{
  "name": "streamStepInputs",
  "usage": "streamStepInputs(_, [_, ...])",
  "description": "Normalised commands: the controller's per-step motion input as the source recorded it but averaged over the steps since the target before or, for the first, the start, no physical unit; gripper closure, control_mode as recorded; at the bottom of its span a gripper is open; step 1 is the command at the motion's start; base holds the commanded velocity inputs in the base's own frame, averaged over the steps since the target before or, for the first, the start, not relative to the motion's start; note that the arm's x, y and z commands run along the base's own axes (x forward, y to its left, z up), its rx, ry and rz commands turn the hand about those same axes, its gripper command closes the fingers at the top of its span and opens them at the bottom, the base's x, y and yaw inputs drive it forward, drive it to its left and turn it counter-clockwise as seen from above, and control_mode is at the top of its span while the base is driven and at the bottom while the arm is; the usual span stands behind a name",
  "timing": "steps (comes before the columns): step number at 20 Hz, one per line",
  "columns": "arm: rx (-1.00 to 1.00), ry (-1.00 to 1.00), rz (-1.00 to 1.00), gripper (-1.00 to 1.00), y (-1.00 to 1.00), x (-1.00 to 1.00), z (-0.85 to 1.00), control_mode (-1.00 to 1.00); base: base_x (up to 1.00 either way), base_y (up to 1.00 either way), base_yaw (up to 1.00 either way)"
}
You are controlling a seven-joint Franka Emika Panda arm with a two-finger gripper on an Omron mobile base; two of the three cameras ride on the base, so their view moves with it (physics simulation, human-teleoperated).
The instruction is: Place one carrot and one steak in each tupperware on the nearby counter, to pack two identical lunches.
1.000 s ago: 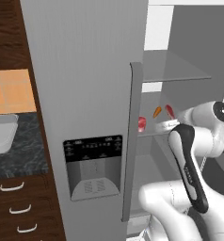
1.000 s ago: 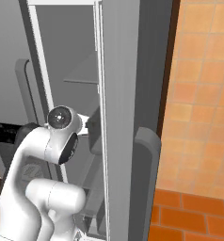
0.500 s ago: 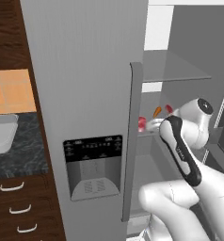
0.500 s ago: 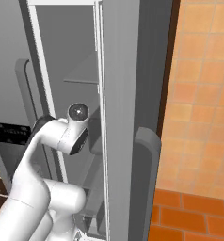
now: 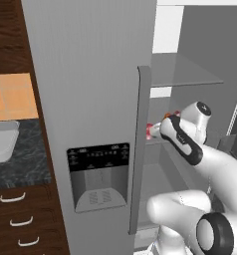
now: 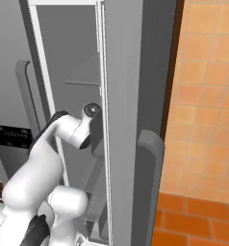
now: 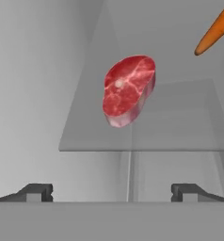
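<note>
From the hand view I see my end effector (image 7: 112, 190) with its two dark finger tips (image 7: 36, 191) spread wide apart and nothing between them. Ahead of it a flat oblong red-pink marbled steak (image 7: 128, 89) lies on a translucent grey glass shelf (image 7: 85, 132) inside the refrigerator. The steak is well clear of the tips, roughly centred between them in this view. At the upper right corner an orange tapered carrot (image 7: 215, 30) lies on the same shelf, apart from the steak and cut off by the picture's edge.

From the left base view, the white arm with dark joints (image 5: 190, 144) reaches up from the lower right into the open compartment of the tall grey refrigerator (image 5: 90, 74), past the long vertical handle of its closed door (image 5: 139, 149). Just beside the arm's dark wrist section I can make out a small patch of red (image 5: 150, 130) and a bit of orange (image 5: 176, 113) at shelf level; they are too small to tell apart clearly. The closed door carries a dark control panel and dispenser recess (image 5: 99, 175). Off to the left sits the black-grey marbled stone desk (image 5: 18, 159) over dark wood drawers with curved silver handles (image 5: 13, 198), with a light-grey rounded tray, the tupperware (image 5: 2, 140), resting on it at the frame's edge.

From the right base view, the arm (image 6: 63, 139) passes behind the edge of the open grey door (image 6: 123, 120), next to orange wall tiles (image 6: 203, 96).
</note>
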Motion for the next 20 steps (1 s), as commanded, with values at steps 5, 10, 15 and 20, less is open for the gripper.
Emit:
streamStepInputs(5, [0.00,0.00,0.00,-1.00,0.00,0.37,-0.29,-1.00,0.00,0.00,0.00])
streamStepInputs(10, [0.00,0.00,0.00,-1.00,0.00,0.29,-0.25,-1.00,0.00,0.00,0.00])
streamStepInputs(15, [0.00,0.00,0.00,-1.00,0.00,0.40,-0.29,-1.00,0.00,0.00,0.00])
streamStepInputs(20, [0.00,0.00,0.00,-1.00,0.00,0.54,-0.23,-1.00,0.00,0.00,0.00])
